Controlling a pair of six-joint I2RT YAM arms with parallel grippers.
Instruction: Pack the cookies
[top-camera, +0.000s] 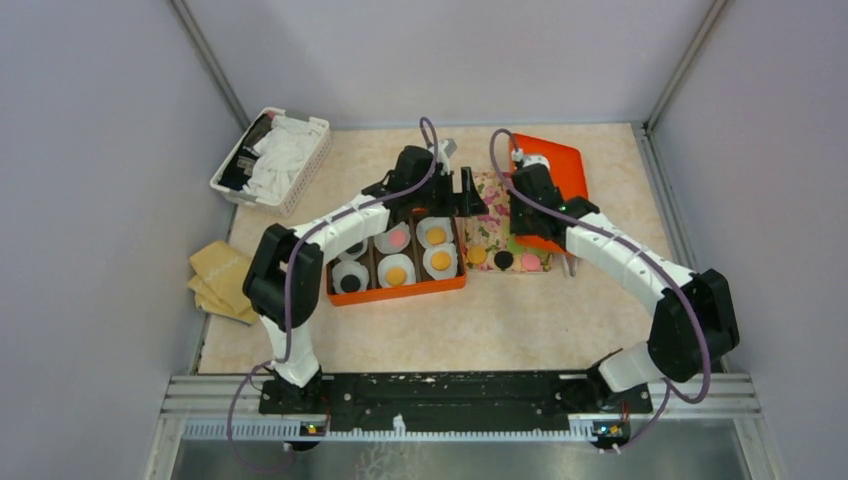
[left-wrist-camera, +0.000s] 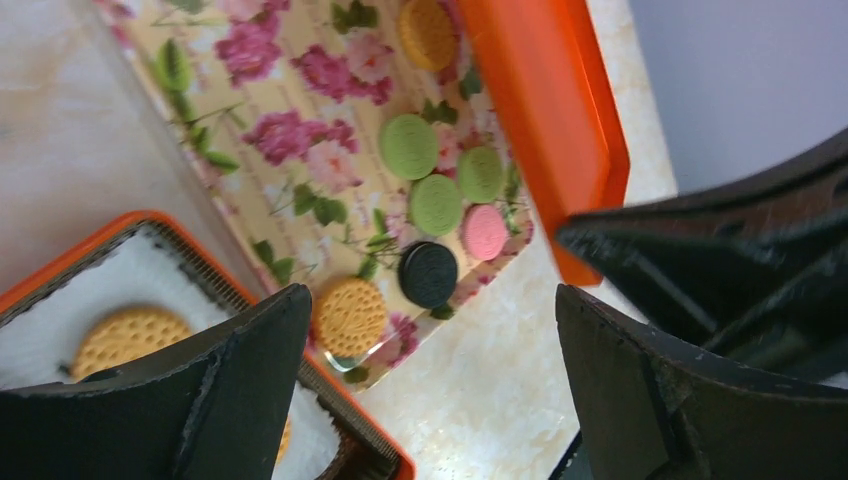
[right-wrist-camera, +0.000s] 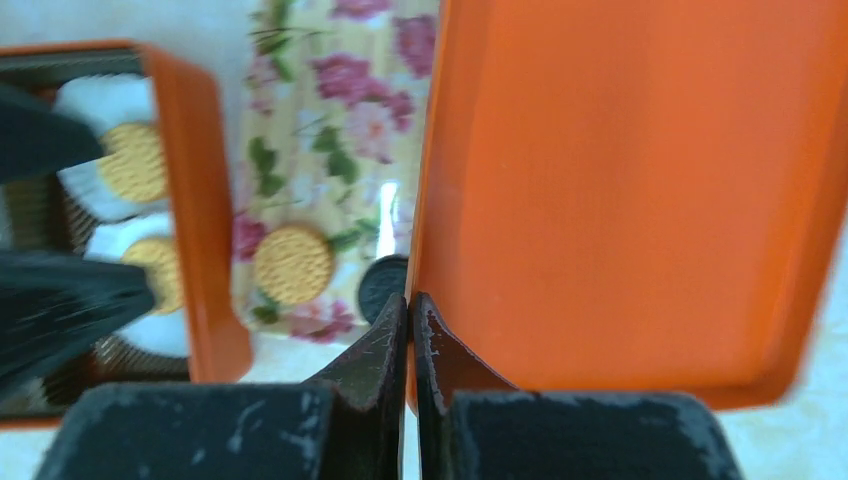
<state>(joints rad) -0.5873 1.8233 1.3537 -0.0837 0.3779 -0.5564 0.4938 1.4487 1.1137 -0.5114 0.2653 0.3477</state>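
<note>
Orange box — cookies in white paper cups.

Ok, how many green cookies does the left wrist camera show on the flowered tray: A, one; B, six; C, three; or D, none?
C: the left wrist view shows three green cookies clustered together on the flowered tray, next to a pink cookie and a black cookie.
</note>
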